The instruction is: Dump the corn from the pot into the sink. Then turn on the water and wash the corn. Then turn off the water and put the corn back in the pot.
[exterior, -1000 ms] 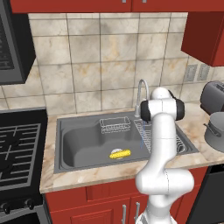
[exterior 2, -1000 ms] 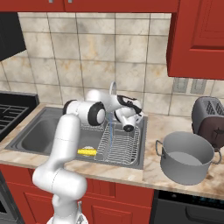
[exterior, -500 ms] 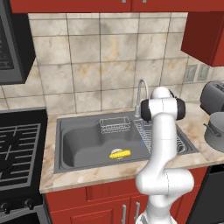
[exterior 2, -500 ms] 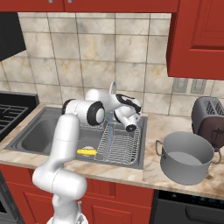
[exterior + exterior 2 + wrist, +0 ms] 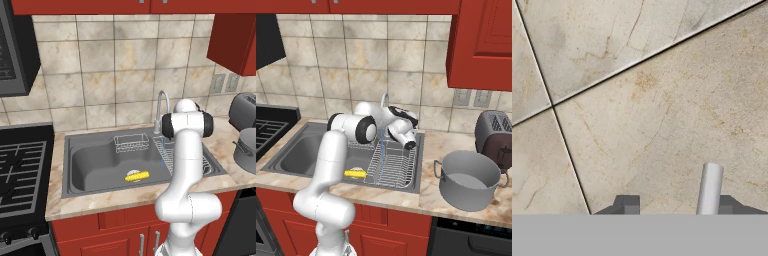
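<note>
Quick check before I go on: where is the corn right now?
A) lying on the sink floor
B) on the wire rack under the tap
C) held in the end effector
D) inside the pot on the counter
A: the corn lies on the floor of the sink, near its front wall, while the pot on the counter looks empty.

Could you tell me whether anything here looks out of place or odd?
Only the small yellow corn cob lying loose on the floor of the dark grey sink, while water runs from the chrome gooseneck tap.
</note>
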Robot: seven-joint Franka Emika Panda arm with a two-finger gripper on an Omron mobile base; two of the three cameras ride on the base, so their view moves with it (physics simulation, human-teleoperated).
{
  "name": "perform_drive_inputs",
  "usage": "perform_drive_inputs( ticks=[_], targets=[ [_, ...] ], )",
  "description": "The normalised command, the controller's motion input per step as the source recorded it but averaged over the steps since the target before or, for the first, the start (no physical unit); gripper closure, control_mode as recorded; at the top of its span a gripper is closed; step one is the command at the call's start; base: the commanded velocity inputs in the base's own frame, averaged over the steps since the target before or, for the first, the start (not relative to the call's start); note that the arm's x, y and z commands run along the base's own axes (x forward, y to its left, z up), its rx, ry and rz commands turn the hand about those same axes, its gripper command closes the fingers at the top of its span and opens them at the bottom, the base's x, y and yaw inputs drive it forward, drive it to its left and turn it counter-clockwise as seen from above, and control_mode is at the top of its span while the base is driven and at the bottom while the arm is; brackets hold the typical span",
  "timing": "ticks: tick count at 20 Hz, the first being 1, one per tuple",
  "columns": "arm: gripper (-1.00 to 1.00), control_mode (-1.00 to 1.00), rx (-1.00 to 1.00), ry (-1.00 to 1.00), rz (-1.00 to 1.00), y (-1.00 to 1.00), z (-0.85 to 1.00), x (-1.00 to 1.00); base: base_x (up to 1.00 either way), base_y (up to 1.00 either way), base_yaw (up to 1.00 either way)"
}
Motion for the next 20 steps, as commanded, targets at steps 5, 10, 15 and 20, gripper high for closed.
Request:
perform_drive_inputs(
  ticks=[5,10,15,20],
  targets=[
    [1.00,-1.00,-0.13,-0.01,0.00,1.00,0.09,0.00,0.00,0.00,0.00],
    [1.00,-1.00,-0.14,-0.03,0.00,1.00,0.05,0.00,0.00,0.00,0.00],
    [1.00,-1.00,-0.07,0.00,0.00,0.71,0.00,0.00,0.00,0.00,0.00],
    [-1.00,-1.00,0.00,0.00,0.00,0.22,0.00,0.00,0.00,0.00,0.00]
  ],
)
